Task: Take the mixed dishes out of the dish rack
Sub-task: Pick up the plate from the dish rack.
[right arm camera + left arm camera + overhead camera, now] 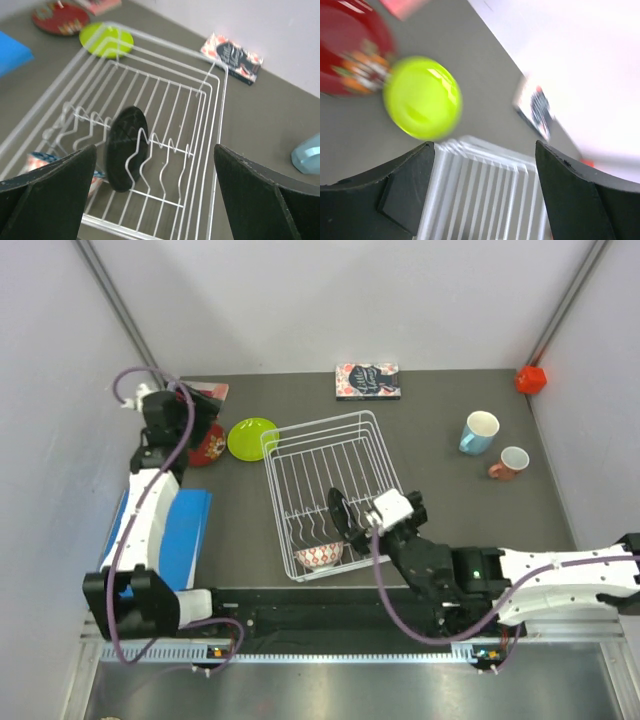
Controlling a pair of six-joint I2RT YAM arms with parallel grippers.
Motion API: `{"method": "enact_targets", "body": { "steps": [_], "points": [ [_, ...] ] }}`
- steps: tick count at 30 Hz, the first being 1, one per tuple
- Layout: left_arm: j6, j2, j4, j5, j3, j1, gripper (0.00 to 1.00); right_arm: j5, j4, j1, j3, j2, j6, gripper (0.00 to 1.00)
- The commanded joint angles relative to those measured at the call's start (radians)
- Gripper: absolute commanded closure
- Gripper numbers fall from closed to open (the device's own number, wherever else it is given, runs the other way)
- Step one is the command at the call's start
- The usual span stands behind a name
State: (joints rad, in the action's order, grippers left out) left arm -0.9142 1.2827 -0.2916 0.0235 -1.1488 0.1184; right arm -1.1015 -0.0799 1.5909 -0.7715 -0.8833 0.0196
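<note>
The white wire dish rack (330, 455) sits mid-table. A black plate (340, 512) stands upright in its slots and a small patterned bowl (318, 556) sits in its near left corner. The lime-green plate (252, 437) and the red floral plate (208, 445) lie on the table left of the rack. The light-blue mug (479, 432) and the salmon-pink mug (512, 462) stand at the right. My right gripper (155, 195) is open and empty, hovering over the rack's near right side, just right of the black plate (125, 145). My left gripper (482, 190) is open and empty, above the red plate (347, 55).
A floral book (368, 381) lies at the back and a pink one (212, 392) at the back left. A blue flat book (185, 535) lies near the left arm. A red cube (531, 379) sits at the far right corner.
</note>
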Motion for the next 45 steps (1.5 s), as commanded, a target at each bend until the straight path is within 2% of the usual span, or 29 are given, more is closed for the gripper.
{"method": "enact_targets", "body": {
  "steps": [1, 5, 8, 15, 19, 20, 23, 38, 45],
  "points": [
    [0.024, -0.095, -0.018, -0.077, 0.069, -0.149, 0.14, 0.29, -0.129, -0.173, -0.141, -0.126, -0.061, 0.0],
    [0.061, -0.163, -0.037, -0.099, 0.122, -0.235, 0.14, 0.461, -0.161, -0.256, -0.279, -0.285, -0.03, 0.0],
    [0.101, -0.197, -0.072, -0.089, 0.133, -0.241, 0.14, 0.549, -0.198, -0.288, -0.343, -0.385, -0.029, 0.06],
    [0.172, -0.284, -0.127, -0.08, 0.156, -0.241, 0.14, 0.638, -0.222, -0.345, -0.434, -0.52, -0.066, 0.13],
    [0.201, -0.324, -0.142, -0.108, 0.159, -0.241, 0.14, 0.658, -0.224, -0.373, -0.433, -0.563, -0.116, 0.26],
    [0.202, -0.327, -0.142, -0.108, 0.164, -0.243, 0.14, 0.657, -0.224, -0.382, -0.428, -0.568, -0.124, 0.37],
    [0.193, -0.336, -0.133, -0.085, 0.185, -0.243, 0.14, 0.66, -0.224, -0.404, -0.416, -0.579, -0.155, 0.45],
    [0.173, -0.315, -0.113, -0.057, 0.247, -0.243, 0.15, 0.678, -0.201, -0.437, -0.321, -0.623, -0.26, 0.46],
    [0.173, -0.309, -0.101, -0.045, 0.267, -0.243, 0.16, 0.681, -0.196, -0.439, -0.299, -0.651, -0.276, 0.52]
  ]
}}
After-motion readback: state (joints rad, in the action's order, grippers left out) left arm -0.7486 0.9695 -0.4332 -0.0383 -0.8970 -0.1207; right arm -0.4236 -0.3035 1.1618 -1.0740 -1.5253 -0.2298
